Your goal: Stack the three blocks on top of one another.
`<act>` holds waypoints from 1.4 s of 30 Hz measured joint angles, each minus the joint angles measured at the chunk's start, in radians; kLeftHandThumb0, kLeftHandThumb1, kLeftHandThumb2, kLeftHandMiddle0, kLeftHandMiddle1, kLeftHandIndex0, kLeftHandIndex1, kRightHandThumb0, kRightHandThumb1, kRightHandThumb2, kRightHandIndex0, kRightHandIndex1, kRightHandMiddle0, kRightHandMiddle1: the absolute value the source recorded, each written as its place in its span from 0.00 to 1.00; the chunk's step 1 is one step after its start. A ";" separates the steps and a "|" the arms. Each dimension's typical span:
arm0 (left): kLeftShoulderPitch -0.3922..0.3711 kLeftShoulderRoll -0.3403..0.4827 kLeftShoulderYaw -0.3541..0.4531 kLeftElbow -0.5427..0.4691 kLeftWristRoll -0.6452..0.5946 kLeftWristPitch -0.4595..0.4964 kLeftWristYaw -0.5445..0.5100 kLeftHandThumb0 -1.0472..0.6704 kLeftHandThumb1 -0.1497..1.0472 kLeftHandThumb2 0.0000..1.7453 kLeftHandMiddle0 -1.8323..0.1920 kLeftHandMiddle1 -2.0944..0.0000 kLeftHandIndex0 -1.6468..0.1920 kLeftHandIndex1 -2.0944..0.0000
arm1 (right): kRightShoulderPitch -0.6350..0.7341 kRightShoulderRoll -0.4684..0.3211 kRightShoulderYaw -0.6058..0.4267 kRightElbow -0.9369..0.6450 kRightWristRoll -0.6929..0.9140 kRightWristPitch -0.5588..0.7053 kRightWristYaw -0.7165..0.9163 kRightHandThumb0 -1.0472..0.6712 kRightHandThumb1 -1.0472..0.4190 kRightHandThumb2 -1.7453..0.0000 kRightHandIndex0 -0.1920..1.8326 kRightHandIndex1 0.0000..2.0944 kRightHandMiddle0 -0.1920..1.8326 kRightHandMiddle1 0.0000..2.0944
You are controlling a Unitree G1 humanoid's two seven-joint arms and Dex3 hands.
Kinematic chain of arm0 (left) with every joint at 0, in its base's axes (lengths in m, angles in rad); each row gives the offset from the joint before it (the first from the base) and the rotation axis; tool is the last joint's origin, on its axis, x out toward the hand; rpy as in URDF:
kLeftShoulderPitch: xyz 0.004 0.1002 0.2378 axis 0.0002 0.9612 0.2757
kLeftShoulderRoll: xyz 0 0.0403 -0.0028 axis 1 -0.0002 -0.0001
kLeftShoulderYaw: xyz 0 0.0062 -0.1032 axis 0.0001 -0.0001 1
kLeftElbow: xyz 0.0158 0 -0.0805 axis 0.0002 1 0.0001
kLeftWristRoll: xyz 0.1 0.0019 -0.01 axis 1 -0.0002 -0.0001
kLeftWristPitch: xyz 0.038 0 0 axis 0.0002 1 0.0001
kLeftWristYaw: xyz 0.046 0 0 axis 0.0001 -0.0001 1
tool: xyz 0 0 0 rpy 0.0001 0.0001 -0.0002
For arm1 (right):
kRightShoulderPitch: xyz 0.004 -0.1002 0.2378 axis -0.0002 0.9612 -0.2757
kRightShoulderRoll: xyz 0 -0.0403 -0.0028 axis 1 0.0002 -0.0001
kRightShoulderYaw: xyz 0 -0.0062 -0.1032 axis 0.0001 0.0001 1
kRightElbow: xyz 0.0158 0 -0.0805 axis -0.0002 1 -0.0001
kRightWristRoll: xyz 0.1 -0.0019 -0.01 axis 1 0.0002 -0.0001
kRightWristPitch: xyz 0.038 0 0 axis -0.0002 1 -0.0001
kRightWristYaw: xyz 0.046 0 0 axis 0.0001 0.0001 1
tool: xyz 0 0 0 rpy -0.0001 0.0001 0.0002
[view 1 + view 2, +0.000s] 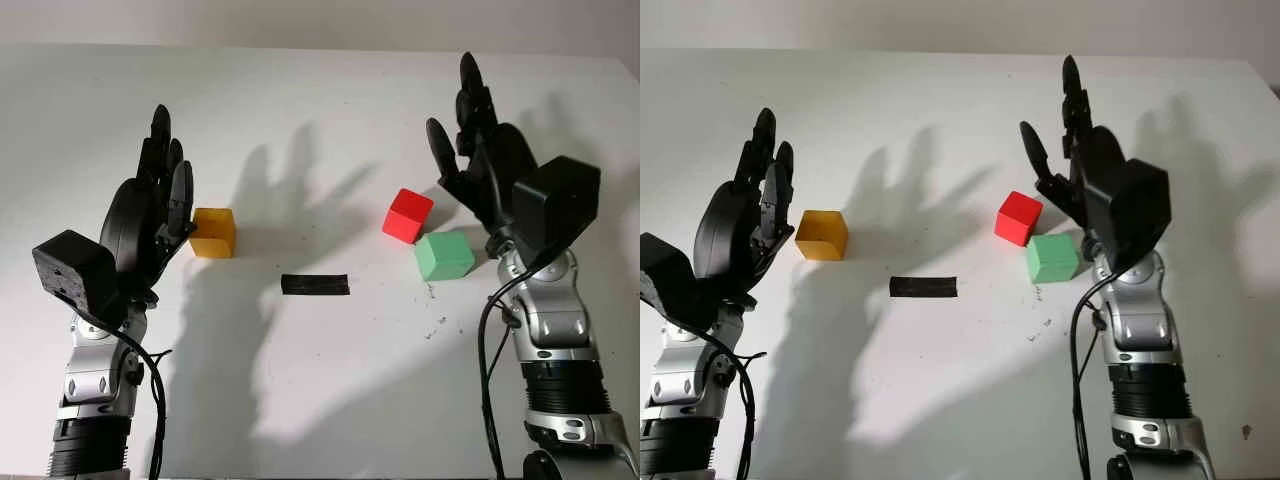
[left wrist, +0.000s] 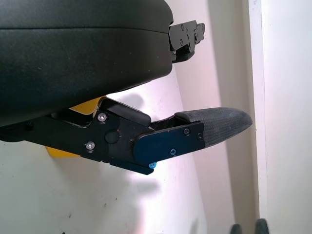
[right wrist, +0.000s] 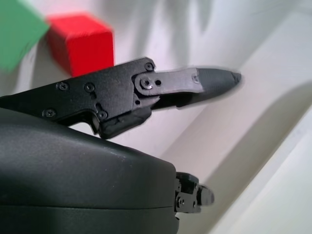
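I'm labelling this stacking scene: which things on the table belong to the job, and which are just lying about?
For the job: yellow block, red block, green block.
Lying about: black strip on the white table.

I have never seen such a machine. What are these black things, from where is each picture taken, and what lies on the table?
The black things are the two hands of a humanoid robot. Two pictures come from cameras on its head, looking down at a white table. The other two come from cameras on its wrists, very close to the hands. The left hand stands beside a yellow block. The right hand stands near a red block and a green block. A black strip lies in the middle. Both hands are open and hold nothing. No block is stacked yet.
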 measured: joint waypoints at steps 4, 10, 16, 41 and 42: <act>0.000 0.000 0.000 0.002 0.000 -0.001 0.000 0.15 1.00 0.36 1.00 1.00 1.00 1.00 | -0.005 -0.113 0.075 -0.106 -0.222 0.026 0.042 0.19 0.10 0.98 0.10 0.05 0.22 0.06; -0.001 -0.004 0.000 0.023 -0.001 -0.010 0.000 0.15 1.00 0.36 1.00 1.00 1.00 1.00 | -0.024 -0.219 0.184 -0.148 -0.464 0.065 0.203 0.19 0.14 0.98 0.15 0.05 0.28 0.05; -0.003 -0.008 -0.002 0.035 0.000 -0.016 0.000 0.15 1.00 0.36 1.00 1.00 1.00 1.00 | -0.078 -0.271 0.230 -0.132 -0.565 0.049 0.332 0.16 0.11 0.96 0.16 0.04 0.31 0.04; -0.003 -0.024 -0.004 0.032 0.005 -0.005 0.016 0.16 1.00 0.35 1.00 1.00 1.00 1.00 | -0.116 -0.278 0.297 -0.054 -0.702 -0.076 0.376 0.18 0.03 0.96 0.13 0.03 0.26 0.02; -0.003 -0.024 -0.004 0.032 0.005 -0.005 0.016 0.16 1.00 0.35 1.00 1.00 1.00 1.00 | -0.116 -0.276 0.298 -0.050 -0.708 -0.076 0.373 0.17 0.03 0.96 0.13 0.03 0.27 0.02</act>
